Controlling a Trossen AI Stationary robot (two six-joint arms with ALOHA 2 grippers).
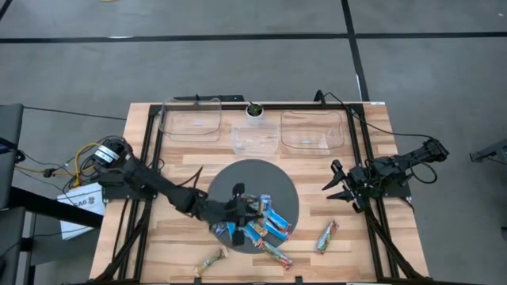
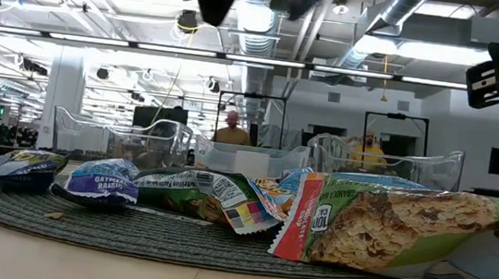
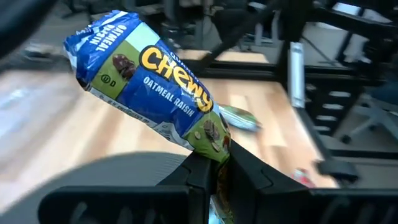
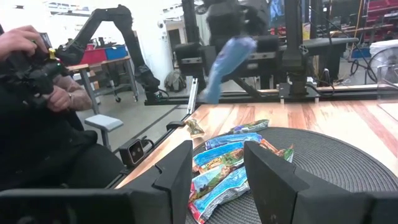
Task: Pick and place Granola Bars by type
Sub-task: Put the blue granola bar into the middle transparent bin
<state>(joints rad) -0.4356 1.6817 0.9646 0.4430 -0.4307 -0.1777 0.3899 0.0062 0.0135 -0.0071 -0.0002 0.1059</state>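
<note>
Granola Bars piled on mat; left end effector clamped on blue bar, raised; right end effector apart, idle.

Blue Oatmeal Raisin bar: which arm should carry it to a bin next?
Left. The left gripper already pinches the blue bar above the round mat; the right gripper waits open and empty beside the mat.
</note>
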